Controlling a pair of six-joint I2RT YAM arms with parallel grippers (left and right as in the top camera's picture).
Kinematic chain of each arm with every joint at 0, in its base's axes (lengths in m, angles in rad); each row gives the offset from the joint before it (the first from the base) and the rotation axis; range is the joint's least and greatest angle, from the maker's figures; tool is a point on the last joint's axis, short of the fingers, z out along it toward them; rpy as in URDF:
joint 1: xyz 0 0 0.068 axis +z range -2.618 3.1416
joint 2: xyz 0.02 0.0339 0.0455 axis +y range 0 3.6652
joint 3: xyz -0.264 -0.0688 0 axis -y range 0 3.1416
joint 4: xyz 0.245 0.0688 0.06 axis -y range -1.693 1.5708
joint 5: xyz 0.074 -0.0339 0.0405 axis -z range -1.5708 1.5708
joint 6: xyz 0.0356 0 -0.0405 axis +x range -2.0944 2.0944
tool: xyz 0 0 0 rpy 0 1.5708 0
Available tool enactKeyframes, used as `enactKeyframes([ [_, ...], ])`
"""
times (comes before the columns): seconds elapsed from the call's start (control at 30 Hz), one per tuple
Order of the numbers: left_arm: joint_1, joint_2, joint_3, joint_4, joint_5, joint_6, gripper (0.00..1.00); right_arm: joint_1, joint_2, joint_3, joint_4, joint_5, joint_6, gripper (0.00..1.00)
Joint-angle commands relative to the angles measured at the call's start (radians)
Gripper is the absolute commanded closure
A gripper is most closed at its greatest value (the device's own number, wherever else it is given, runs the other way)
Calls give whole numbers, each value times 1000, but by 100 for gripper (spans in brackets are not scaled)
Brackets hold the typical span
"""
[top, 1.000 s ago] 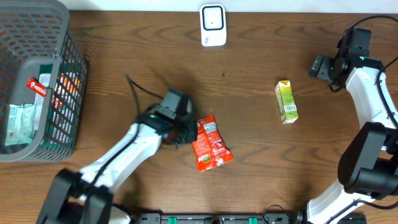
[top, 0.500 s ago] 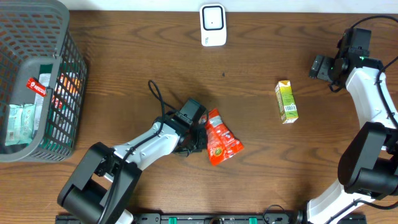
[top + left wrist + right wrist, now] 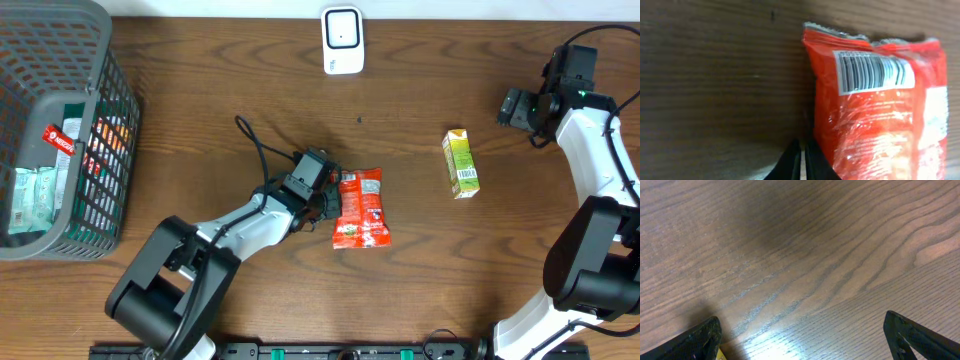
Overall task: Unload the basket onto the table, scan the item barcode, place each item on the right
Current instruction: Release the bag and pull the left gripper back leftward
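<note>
Red snack packet (image 3: 362, 208): flat on desk (image 3: 200, 100), mid-front, barcode (image 3: 874, 72) showing. Left jaws pressed together at its edge; right jaws spread, idle. Step: presenting. Next, you carry it to the scanner (image 3: 342, 40).

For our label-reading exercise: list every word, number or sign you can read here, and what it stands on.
None can be quoted.
On the bag: barcode shows; digits and print blurred.
On the carton: barcode and print too small.
On the packets in the basket: labels too small.
On the scanner: no text shows.
</note>
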State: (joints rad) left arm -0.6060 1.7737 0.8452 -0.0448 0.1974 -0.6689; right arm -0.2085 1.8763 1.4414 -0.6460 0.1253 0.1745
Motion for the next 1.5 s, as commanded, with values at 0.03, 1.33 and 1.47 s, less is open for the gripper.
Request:
enactKeyframes([
  [0.03,-2,73,-9,-2,-18,-87,92,1,-19,20,0,8,0,1],
  [1.33,267,-506,151,-644,-195,274,83,1,-19,20,25,-57,38,1],
  [1.47,275,-503,149,-661,-195,276,75,1,-19,20,25,-55,38,1],
])
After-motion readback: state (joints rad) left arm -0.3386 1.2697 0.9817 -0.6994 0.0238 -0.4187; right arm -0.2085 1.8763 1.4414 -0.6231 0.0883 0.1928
